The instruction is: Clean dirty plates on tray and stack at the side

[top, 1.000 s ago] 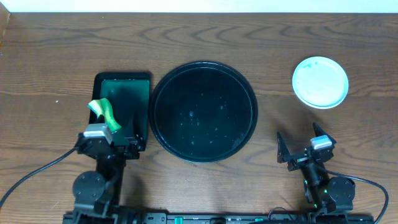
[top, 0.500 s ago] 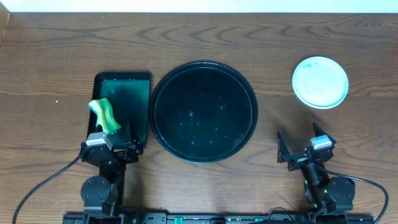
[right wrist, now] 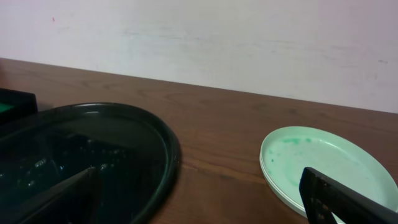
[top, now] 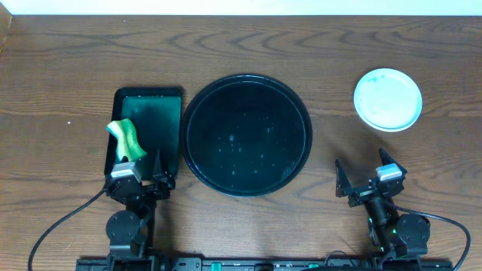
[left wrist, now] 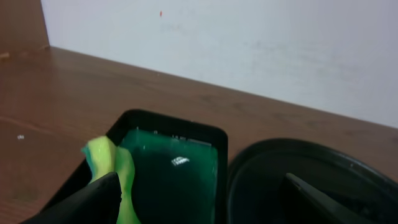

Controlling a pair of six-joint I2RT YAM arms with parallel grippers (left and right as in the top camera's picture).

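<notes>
At the middle of the surface lay the tray, black and glossy, its face showing only small pale specks. Well to its right, apart from it, sat the plates, pale aqua and stacked; the right wrist view showed faint green smudges on the top face, though their number could not be told. Just left of the tray, a green tray carried a yellow-green sponge at its left rim. The left end effector hung over the green tray's near edge, fingers spread, gripping nothing, the sponge just beside one finger. The right end effector hovered nearer the front than the plates, spread wide and empty
</notes>
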